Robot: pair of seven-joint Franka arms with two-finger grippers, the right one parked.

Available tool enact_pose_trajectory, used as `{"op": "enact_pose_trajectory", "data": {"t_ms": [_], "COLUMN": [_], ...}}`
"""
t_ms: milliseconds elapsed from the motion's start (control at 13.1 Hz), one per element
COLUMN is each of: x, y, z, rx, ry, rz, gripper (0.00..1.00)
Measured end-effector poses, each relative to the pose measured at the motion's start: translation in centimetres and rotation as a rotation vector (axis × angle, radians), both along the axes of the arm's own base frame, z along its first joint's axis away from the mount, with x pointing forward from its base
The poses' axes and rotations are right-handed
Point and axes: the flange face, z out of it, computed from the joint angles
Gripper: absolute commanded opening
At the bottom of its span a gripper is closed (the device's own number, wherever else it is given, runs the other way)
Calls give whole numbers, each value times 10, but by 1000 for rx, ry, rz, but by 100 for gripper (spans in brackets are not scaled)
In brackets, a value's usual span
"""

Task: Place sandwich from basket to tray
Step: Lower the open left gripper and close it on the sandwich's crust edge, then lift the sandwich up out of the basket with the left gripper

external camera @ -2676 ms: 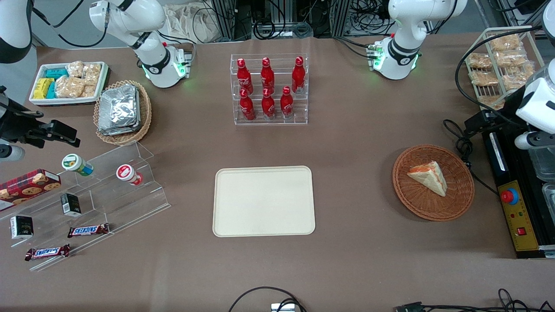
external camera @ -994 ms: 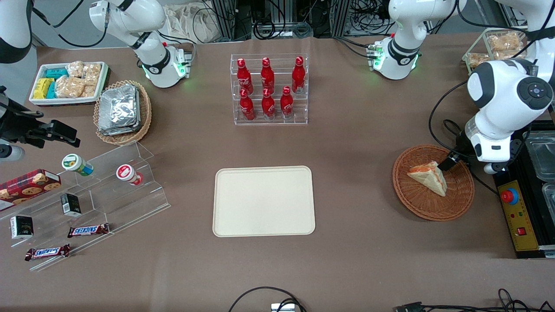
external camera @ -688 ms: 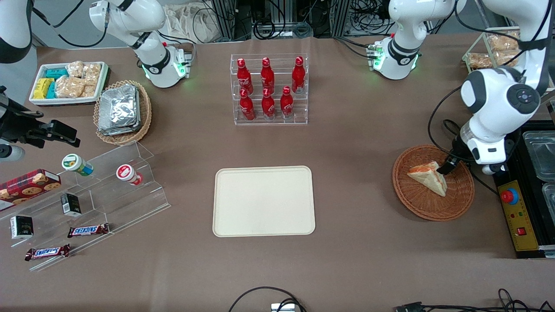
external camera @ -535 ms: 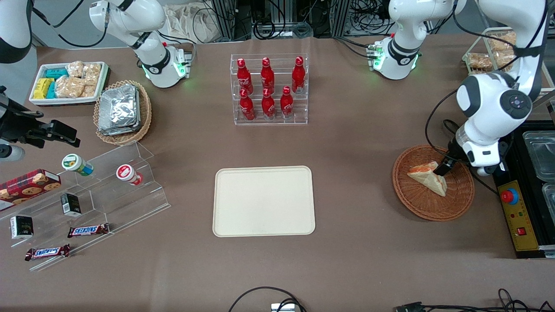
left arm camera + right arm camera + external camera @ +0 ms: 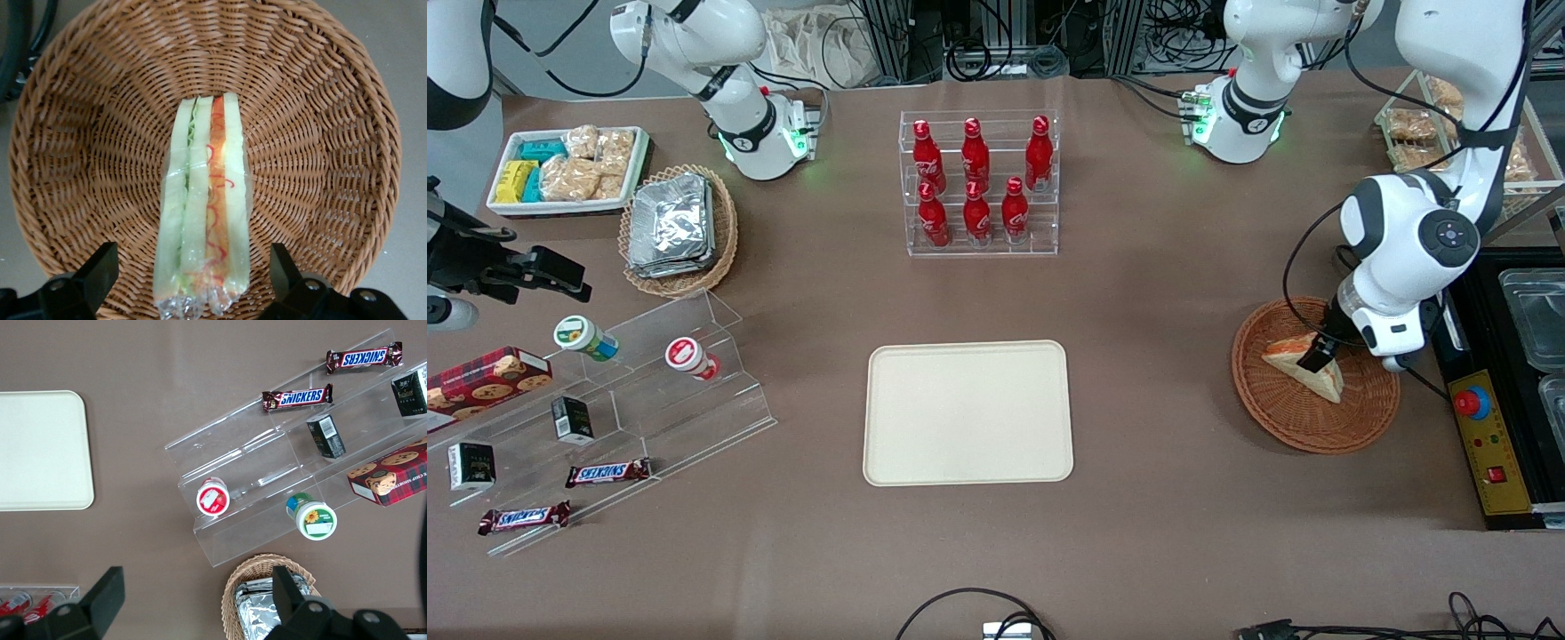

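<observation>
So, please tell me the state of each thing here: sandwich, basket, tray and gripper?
sandwich: wrapped, lying in the basket, not gripped
basket: holds only the sandwich
tray: bare, nothing on it
gripper: open, low over the basket, one finger each side of the sandwich

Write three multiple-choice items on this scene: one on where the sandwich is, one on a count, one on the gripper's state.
1. Where is the sandwich?
A. in the basket
B. on the tray
C. on the bare table

2. How many red bottles stand in the clear rack?
A. four
B. six
C. eight

3. How is the gripper?
A. shut on the sandwich
B. open, one finger on each side of the sandwich
C. open above the tray

Answers:
1 A, the wedge lies inside the basket while the tray holds nothing.
2 B, three stand in the rack's upper row and three in its lower.
3 B, the wrist view shows both fingers apart from the wrapped wedge with gaps between.
</observation>
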Motion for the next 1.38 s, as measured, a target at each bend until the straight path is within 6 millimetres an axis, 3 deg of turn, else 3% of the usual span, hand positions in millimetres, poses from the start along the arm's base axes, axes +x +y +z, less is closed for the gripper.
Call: {"op": "enact_pose_trajectory", "data": {"t_ms": [229, 459, 535, 688, 841, 1147, 1376], "x": [0, 1, 1, 1, 0, 3, 8], "y": [0, -1, -2, -3, -4, -4, -3], "z": [-8, -11, -12, -14, -16, -14, -1], "rx": [-1, -2, -2, -3, -3, 0, 6], "ry": [2, 0, 0, 3, 6, -1, 3], "rz": [1, 0, -1, -4, -7, -46, -137], "gripper": [95, 79, 69, 40, 21, 16, 15]}}
